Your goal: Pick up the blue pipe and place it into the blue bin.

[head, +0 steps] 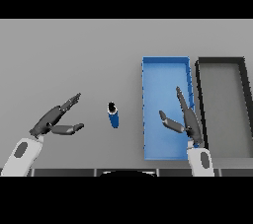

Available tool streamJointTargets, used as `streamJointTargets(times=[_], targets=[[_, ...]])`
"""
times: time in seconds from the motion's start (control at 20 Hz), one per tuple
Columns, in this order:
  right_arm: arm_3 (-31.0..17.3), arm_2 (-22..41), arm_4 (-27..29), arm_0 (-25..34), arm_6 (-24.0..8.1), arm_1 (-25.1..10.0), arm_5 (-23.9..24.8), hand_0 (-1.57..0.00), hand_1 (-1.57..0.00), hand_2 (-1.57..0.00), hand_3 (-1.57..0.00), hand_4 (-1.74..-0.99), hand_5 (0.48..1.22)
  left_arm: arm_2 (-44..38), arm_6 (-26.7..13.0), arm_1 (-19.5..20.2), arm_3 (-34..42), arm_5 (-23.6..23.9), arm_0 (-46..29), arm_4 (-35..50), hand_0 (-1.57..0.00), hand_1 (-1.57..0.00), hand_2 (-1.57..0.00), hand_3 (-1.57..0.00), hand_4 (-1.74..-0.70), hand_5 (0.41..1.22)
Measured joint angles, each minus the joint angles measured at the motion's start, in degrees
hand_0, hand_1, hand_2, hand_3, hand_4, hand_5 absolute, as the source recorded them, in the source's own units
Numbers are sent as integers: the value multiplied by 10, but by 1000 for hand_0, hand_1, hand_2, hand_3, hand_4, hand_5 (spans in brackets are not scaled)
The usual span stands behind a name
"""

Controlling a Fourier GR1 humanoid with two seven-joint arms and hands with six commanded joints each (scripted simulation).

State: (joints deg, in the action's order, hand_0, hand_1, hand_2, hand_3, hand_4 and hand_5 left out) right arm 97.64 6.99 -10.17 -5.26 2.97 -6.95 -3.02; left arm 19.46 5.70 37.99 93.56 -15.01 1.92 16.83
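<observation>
The blue pipe stands on end on the grey table, its dark ring-shaped end facing up, a little left of the blue bin. My right hand is over the blue bin, fingers straight and thumb spread, holding nothing. A strip of table and the bin's wall lie between it and the pipe, so it does not touch it. My left hand is over the table to the left of the pipe, open and empty, apart from it.
A black bin stands right beside the blue bin, on its right. The grey table stretches away behind and to the left of the pipe.
</observation>
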Motion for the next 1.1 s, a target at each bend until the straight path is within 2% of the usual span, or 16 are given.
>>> streamJointTargets(times=[0.25,0.4,0.65,0.7,0.85,0.95,1.1], targets=[[7,1,3,-9,0,2,-1,1,1,1,1,-1221,618,58,-13,-41,25,10,2,-54,1,1,1,1,-1181,469],[13,4,2,-16,0,6,-1,1,1,1,1,-1228,621,81,-8,-78,5,25,12,-87,1,1,1,1,-1189,463],[18,6,-3,-21,-5,9,4,1,1,1,1,-1223,618,103,-36,-139,-59,29,46,-104,1,1,1,1,-1191,467],[20,4,-1,-28,5,8,5,1,1,1,1,-1218,612,103,-30,-154,-76,27,54,-102,1,1,1,1,-1189,469],[15,6,-8,-16,-8,11,9,1,1,1,1,-1206,606,111,-33,-184,-114,23,83,-110,1,1,1,1,-1152,459],[23,2,-2,-24,-8,8,8,1,1,1,1,-1201,605,120,-17,-196,-129,32,93,-134,1,1,1,1,-1131,462],[17,0,2,-18,-11,6,3,1,1,1,1,-1207,607,120,5,-221,-150,19,107,-119,1,1,1,1,-1192,513]])
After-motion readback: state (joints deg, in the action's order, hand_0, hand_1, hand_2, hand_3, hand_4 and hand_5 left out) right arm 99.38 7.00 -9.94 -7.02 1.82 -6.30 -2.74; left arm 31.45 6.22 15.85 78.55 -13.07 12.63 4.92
